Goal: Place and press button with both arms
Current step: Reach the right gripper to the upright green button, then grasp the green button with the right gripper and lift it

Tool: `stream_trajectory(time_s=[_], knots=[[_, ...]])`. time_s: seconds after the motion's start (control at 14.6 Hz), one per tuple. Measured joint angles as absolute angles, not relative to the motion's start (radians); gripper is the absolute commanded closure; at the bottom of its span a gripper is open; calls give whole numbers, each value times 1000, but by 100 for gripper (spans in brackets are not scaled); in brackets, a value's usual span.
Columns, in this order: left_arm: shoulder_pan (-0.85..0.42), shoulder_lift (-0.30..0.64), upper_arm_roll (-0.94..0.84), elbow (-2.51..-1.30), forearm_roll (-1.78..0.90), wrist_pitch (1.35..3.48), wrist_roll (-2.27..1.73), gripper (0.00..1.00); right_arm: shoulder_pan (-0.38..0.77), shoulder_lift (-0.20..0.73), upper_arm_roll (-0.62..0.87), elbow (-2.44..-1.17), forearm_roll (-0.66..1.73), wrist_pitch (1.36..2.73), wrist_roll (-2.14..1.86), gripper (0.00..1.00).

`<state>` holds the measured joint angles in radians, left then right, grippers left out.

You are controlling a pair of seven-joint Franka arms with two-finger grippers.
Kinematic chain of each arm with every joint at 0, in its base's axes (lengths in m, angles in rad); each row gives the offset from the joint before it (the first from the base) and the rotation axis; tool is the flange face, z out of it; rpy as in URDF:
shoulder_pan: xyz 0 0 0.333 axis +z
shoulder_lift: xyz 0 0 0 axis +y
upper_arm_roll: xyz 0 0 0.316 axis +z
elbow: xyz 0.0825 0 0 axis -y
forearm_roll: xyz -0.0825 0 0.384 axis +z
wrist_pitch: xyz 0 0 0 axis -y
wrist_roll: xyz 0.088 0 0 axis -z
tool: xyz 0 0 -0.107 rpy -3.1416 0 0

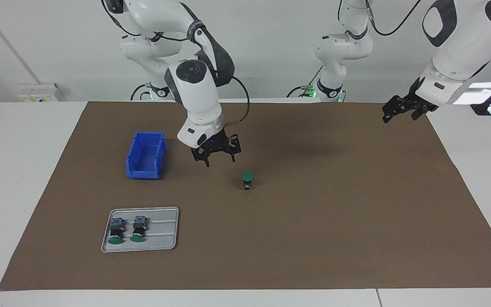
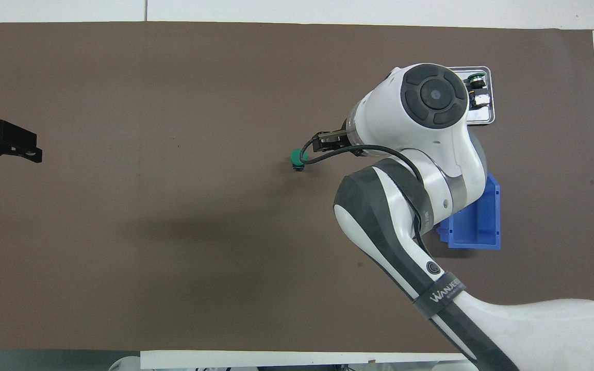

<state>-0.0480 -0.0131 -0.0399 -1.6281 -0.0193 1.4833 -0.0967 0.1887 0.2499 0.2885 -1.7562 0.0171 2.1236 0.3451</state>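
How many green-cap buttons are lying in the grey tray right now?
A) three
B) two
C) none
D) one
B: two buttons lie side by side in the grey tray, caps pointing away from the robots; a third button stands upright on the brown mat near mid-table, outside the tray.

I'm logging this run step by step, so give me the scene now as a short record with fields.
button on mat: one stands upright, green cap up, near the table's middle, free of both grippers
tray: two more buttons lying on their sides
blue bin: nearer the robots than the tray, looks empty
right gripper: open, empty, above the mat between bin and upright button
left gripper: open, empty, waiting over the mat's edge at the left arm's end
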Motion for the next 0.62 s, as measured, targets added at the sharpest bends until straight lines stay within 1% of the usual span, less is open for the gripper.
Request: stream_trajectory(time_s=[0.14,0.27,0.34,0.48,0.62], knots=[[-48,-13,-40,-1628,-19,1483,-97,0,184,256,287,-1755,13,2108,337,12],[-48,-13,-40,-1628,-19,1483,-97,0,158,256,284,-1750,13,2064,281,12],[-48,-13,-40,-1628,-19,1483,-97,0,148,256,283,-1749,13,2064,270,12],[-48,-13,-40,-1628,-19,1483,-97,0,145,258,290,-1748,16,2096,275,12],[-48,-13,-40,-1628,-19,1483,-97,0,154,284,317,-1747,16,2161,323,12]])
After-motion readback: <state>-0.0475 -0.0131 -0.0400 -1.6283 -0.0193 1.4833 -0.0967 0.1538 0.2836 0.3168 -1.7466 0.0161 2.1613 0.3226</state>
